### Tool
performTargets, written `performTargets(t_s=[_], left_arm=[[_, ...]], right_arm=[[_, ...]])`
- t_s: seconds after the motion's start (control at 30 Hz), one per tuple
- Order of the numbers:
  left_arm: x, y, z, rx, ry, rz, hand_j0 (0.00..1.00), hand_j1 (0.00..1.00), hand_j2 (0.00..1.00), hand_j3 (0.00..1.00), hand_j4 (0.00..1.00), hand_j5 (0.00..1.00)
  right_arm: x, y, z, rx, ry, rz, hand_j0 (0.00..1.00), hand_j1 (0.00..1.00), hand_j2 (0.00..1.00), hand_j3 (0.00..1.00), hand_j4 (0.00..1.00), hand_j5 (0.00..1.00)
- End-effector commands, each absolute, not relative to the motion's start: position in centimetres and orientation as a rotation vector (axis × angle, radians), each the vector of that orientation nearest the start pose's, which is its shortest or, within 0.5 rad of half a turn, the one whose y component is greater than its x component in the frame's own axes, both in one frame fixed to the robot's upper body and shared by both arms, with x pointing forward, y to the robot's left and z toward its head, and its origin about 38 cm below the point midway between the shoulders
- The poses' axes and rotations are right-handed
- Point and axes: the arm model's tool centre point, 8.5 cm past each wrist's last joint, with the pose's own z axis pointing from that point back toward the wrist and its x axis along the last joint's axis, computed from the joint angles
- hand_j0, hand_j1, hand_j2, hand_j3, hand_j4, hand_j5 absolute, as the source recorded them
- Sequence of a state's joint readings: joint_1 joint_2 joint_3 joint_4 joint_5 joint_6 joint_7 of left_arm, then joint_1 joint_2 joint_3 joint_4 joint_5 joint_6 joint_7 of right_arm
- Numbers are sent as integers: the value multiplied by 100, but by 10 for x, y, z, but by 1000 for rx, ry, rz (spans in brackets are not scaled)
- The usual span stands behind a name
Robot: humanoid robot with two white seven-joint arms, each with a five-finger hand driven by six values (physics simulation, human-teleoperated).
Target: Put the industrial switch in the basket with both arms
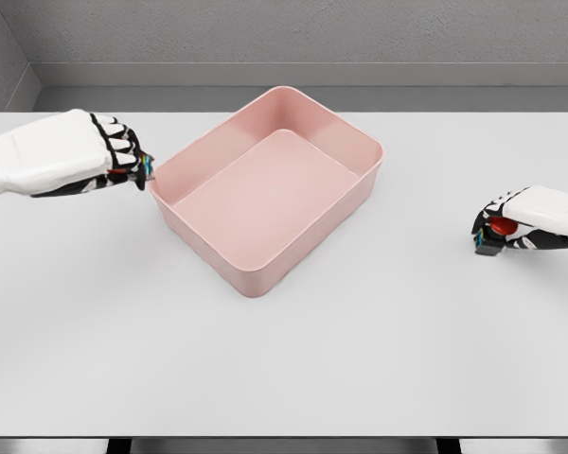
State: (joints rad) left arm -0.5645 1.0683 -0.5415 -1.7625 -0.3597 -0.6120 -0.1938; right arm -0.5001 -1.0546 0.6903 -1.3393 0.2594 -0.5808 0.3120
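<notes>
The industrial switch [493, 235], a small dark box with a red button, is at the right side of the white table [284, 359]. My right hand [490, 232] is shut around it, and its fingers hide most of the box. The pink basket [201, 238] stands at the middle of the table, turned at an angle, with nothing inside it. My left hand [137, 168] comes in from the upper left. Its fingers are curled around a second small switch by the basket's rim at the left corner [154, 178].
The table's far edge meets a grey wall, and its front edge runs along the bottom of the view. A wide stretch of bare tabletop lies between the basket and the right hand.
</notes>
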Motion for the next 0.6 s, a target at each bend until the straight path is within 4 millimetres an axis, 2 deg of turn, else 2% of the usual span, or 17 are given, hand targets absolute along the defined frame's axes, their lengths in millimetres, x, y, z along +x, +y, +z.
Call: performTargets(t_s=[0.0, 0.23, 0.3, 0.37, 0.57], left_arm=[[378, 296, 297, -690, 2257, 2537, 41, 41, 41, 41, 41, 41], [382, 272, 292, -626, 2309, 2468, 41, 41, 41, 41, 41, 41], [383, 257, 289, -565, 2281, 2472, 41, 41, 41, 41, 41, 41], [384, 253, 291, -559, 2274, 2467, 41, 41, 41, 41, 41, 41], [394, 210, 280, -441, 2260, 2447, 41, 41, 41, 41, 41, 41]], right_arm=[[399, -412, 177, -415, -1270, 1847, 56, 56, 56, 56, 56, 56], [403, -407, 188, -432, -1298, 1857, 56, 56, 56, 56, 56, 56], [403, -403, 193, -422, -1326, 1875, 53, 53, 53, 53, 53, 53], [404, -403, 195, -427, -1332, 1877, 53, 53, 53, 53, 53, 53], [408, -399, 205, -441, -1357, 1885, 53, 53, 53, 53, 53, 53]])
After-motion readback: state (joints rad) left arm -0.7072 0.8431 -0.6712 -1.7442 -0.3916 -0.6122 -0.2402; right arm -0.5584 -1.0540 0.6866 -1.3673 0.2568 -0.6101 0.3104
